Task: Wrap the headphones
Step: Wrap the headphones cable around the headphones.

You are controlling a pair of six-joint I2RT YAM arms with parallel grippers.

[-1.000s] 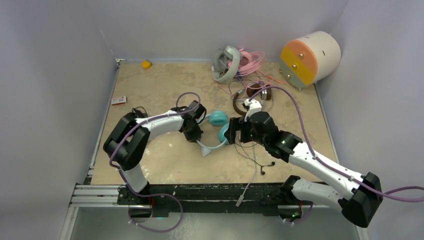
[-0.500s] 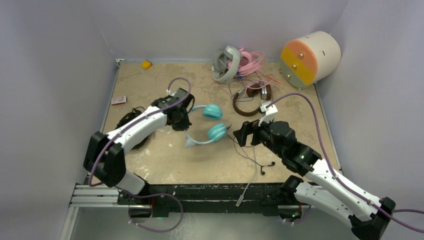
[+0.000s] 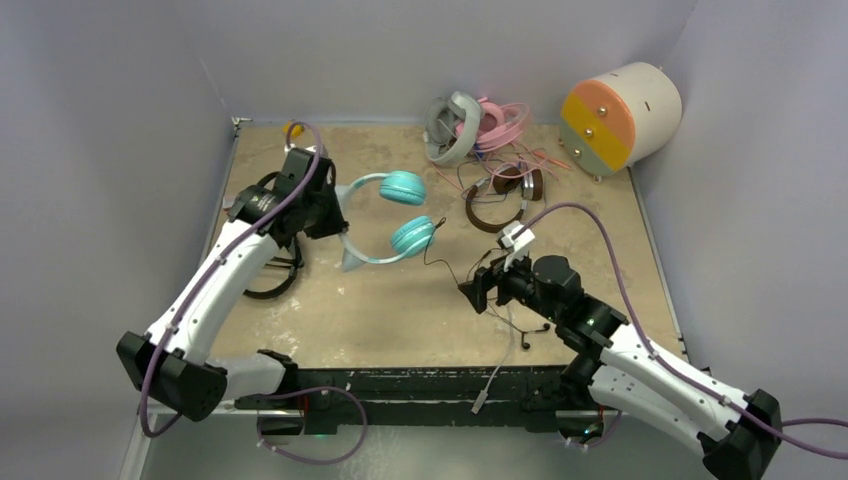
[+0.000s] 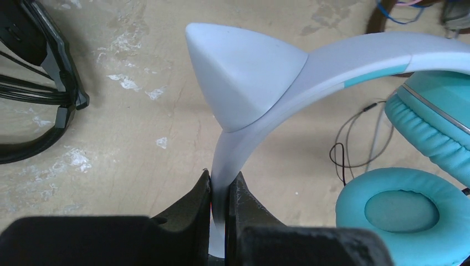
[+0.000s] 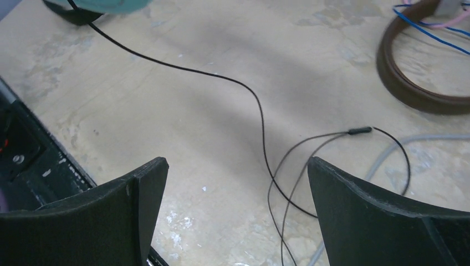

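The teal-and-white headphones [image 3: 403,187] hang above the table at centre-left. My left gripper [image 3: 325,205] is shut on their white headband. In the left wrist view the fingers [image 4: 223,183] pinch the band [image 4: 332,61] just below its pointed cat ear, with a teal ear cup [image 4: 399,210] at lower right. Their thin black cable [image 3: 445,265] trails right across the table. My right gripper [image 3: 475,290] stands open and well above the table, holding nothing. In the right wrist view its jaws [image 5: 235,166] straddle bare table with the cable [image 5: 260,122] looping past the right finger.
Black headphones [image 3: 270,270] lie under the left arm. Brown headphones [image 3: 495,215] lie at centre-right, with grey-white [image 3: 455,130] and pink [image 3: 500,120] pairs tangled at the back. A cream cylinder [image 3: 620,115] sits at back right. A small yellow object [image 3: 292,128] is in the back left corner.
My left arm has carried the teal headphones up and toward the back left. My right gripper has barely moved, still open.
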